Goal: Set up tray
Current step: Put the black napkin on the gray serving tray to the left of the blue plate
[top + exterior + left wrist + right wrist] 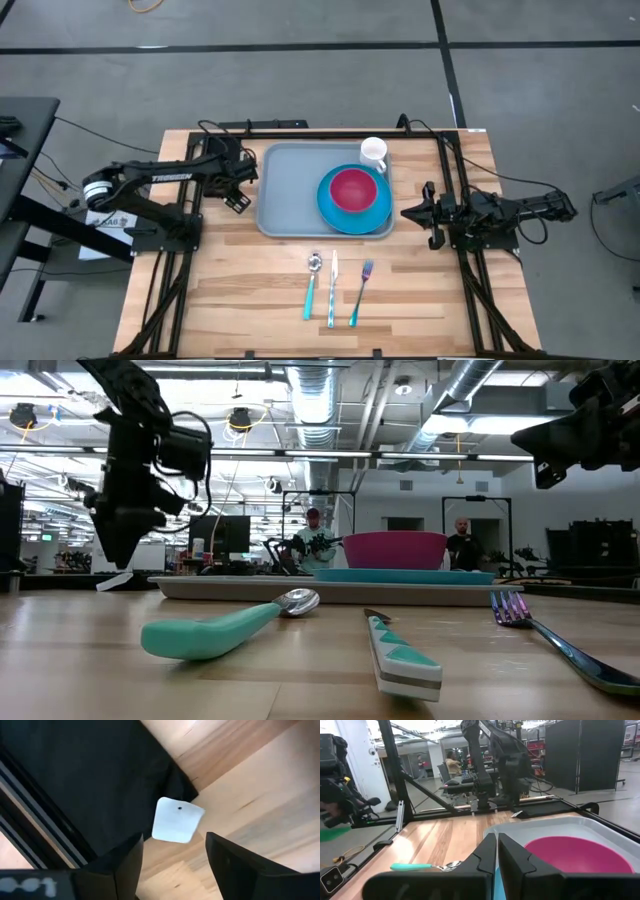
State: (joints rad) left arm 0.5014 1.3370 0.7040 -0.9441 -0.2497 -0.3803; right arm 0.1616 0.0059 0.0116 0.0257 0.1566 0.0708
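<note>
The tray (290, 195) lies flat on the wooden table (230, 290), its long axis running left to right between the two arms, and everything else is best placed from it. On the tray's right half sits a blue plate (336, 215) with a pink bowl (352, 189) on it, and a white cup (374, 152) stands at the tray's far right corner. In front of the tray, well off its near rim and on bare wood, lie a spoon (312, 282), a knife (333, 288) and a fork (361, 291), side by side with their handles pointing away from the tray. The left gripper (238, 200) hangs just off the tray's left short edge, above the table, its fingers about half open with nothing between them; the left wrist view shows only wood and a small white tag (176, 820) beneath it. The right gripper (412, 213) waits just off the tray's right short edge, its fingers pressed together and empty. The cutlery is probably what remains to be placed, and the spoon, the leftmost piece, lies nearest the left gripper: toward the front of the table from it and a little toward the centre. Its handle runs front to back, so the open fingers would likely need to straddle it crosswise.
</note>
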